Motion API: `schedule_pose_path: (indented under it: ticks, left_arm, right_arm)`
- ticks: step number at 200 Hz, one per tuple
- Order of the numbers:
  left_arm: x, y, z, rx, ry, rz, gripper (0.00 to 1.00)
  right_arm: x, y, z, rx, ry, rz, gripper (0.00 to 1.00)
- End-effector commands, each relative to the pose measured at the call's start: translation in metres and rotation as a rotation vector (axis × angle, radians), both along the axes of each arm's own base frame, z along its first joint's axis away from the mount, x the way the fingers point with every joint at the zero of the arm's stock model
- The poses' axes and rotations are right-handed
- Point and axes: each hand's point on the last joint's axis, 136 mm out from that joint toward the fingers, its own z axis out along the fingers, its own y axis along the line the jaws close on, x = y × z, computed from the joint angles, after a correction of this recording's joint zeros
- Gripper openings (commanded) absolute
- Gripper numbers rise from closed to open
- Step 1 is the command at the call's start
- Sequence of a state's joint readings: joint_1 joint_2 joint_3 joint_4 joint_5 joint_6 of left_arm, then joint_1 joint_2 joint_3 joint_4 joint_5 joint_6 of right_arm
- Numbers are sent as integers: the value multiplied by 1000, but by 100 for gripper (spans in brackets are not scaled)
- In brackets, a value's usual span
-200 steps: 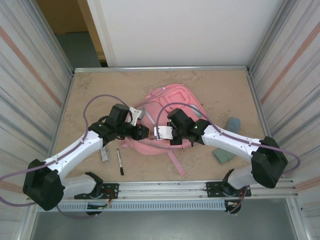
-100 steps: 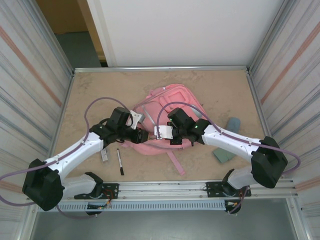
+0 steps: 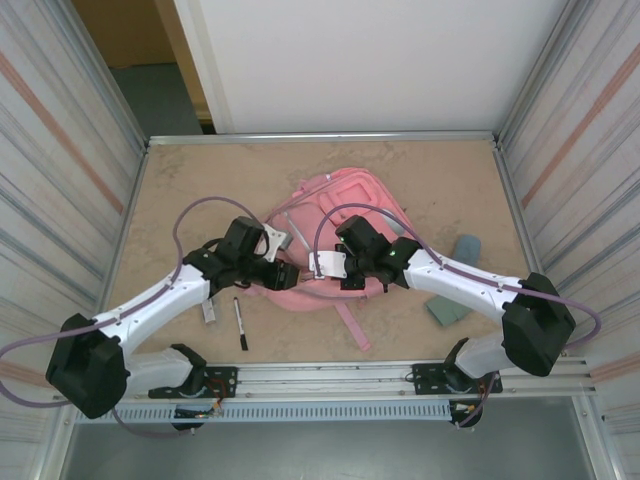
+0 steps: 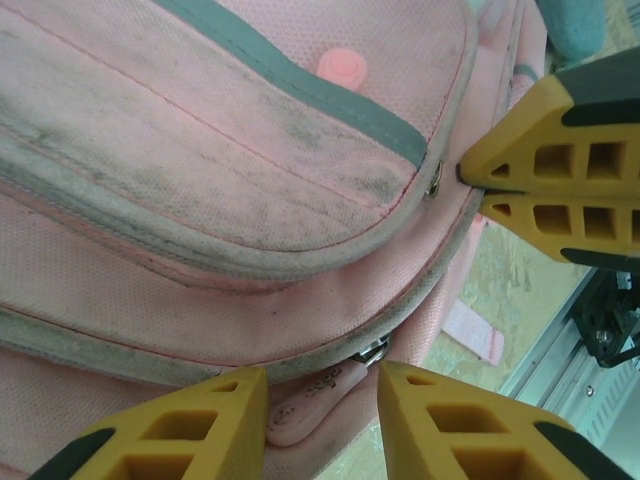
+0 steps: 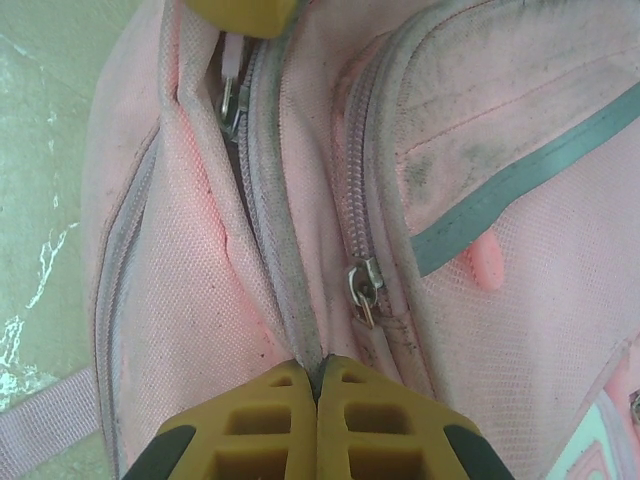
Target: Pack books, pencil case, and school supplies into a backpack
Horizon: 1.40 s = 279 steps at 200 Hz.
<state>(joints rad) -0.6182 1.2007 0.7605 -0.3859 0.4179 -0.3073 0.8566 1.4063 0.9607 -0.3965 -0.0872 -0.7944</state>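
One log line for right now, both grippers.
left gripper: open, astride zipper pull | right gripper: shut on backpack seam | pen: not yet packed

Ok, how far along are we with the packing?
Nothing looks packed. In hand: right gripper pinches the backpack seam; left gripper holds open jaws around the zipper pull. Left: unzip, then load the pen, pencil case and grey-green piece off the table.
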Motion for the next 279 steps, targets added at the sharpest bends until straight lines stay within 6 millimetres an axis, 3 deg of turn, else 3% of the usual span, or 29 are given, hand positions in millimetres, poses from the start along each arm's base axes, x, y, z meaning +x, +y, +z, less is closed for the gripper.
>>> schedule_pose_path:
  ticks: [1,28,44,78,130,145,174,198,209,238,279]
  left_arm:
    - [-14,-3,-10,17,58,-22,34]
    - [-12,3,-13,26,56,34,35]
    - [-11,6,-14,30,48,61,35]
    - [-11,10,-23,28,62,97,35]
    - [-12,11,-28,18,78,120,36]
    - [-14,13,-30,23,75,126,36]
    - [-16,17,-33,11,82,146,37]
    - [-16,21,-32,2,76,155,38]
    - [-17,22,-32,-1,79,157,39]
    - [-17,21,-29,-9,61,137,41]
    - [-12,10,-3,-62,-19,69,45]
  right_arm:
    - [9,13,22,99,-30,-9,4]
    - [-7,3,7,43,85,-4,28]
    - [-22,-6,-2,1,188,9,36]
    - [-18,-10,-10,-51,173,-22,40]
    - [18,20,-11,-8,-13,-78,44]
    - [16,29,-18,-11,0,-54,50]
    - [3,43,-36,-48,41,12,51]
    - [10,49,-44,-55,10,-17,49]
    - [15,50,-42,-54,-27,-38,42]
    - [19,53,-28,-7,-81,-38,13]
    - [6,54,8,70,-88,33,5]
